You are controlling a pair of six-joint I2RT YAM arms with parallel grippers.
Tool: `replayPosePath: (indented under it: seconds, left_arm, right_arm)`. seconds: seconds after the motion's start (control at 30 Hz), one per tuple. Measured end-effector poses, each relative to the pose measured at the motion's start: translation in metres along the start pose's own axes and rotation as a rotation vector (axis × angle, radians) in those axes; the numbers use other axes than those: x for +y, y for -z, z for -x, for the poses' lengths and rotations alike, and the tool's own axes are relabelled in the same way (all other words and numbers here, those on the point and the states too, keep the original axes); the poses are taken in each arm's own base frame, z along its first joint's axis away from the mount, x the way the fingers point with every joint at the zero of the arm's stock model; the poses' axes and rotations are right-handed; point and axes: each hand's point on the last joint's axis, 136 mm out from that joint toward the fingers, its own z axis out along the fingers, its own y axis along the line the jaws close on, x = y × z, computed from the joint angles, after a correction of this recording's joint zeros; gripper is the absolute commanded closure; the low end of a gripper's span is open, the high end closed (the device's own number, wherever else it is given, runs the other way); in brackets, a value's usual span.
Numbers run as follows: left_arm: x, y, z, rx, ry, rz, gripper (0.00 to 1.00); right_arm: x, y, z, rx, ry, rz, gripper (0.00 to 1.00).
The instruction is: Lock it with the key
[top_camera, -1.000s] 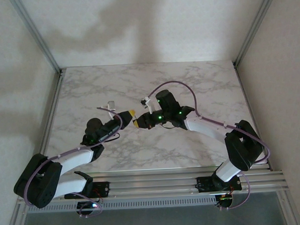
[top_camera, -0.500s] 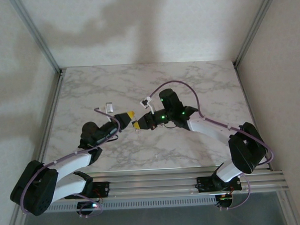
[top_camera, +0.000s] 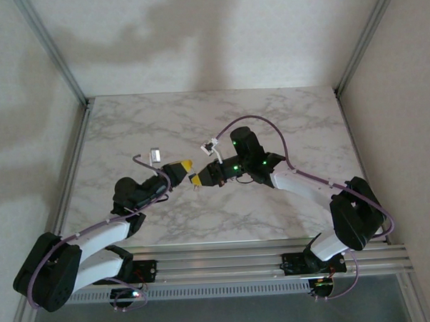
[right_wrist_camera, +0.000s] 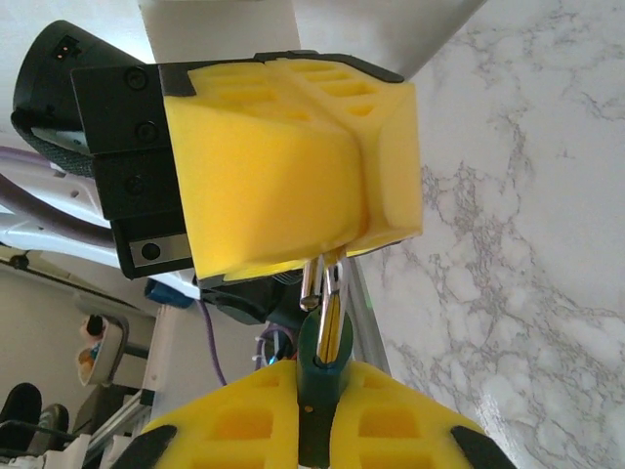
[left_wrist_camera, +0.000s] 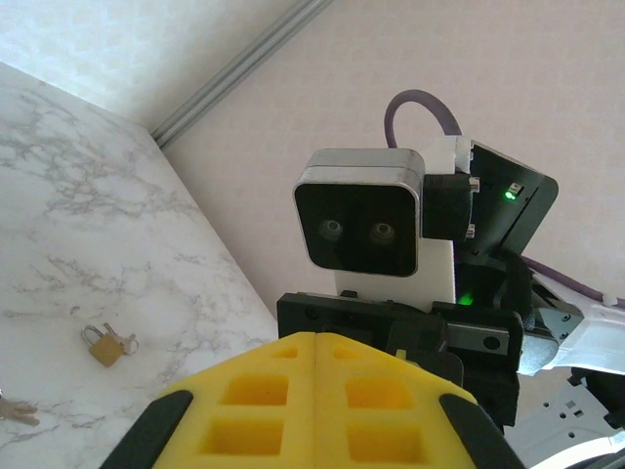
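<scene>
Right gripper (right_wrist_camera: 317,396) is clenching a green piece (right_wrist_camera: 314,366) — key or lock, I cannot tell — with its metal loop (right_wrist_camera: 312,281) reaching the left gripper (left_wrist_camera: 317,391), whose pads are pressing tight together. Beyond, a brass padlock (left_wrist_camera: 104,347) is lying on the marble table (left_wrist_camera: 59,244).
</scene>
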Motion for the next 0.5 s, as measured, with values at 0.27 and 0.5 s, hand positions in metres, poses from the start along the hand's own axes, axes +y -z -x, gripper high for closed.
replayPosePath:
  seconds: [0.27, 0.5]
  left_arm:
    - [-0.0021, 0.0002, -0.0005, 0.002, -0.005, -0.012, 1.0]
    - [-0.0056, -0.0006, -0.0013, 0.008, -0.011, -0.036, 1.0]
  right_arm:
    - [0.0018, 0.0001, -0.0009, -0.004, -0.005, 0.021, 0.95]
    - [0.0057, 0.0025, -0.0008, -0.012, -0.007, 0.027, 0.99]
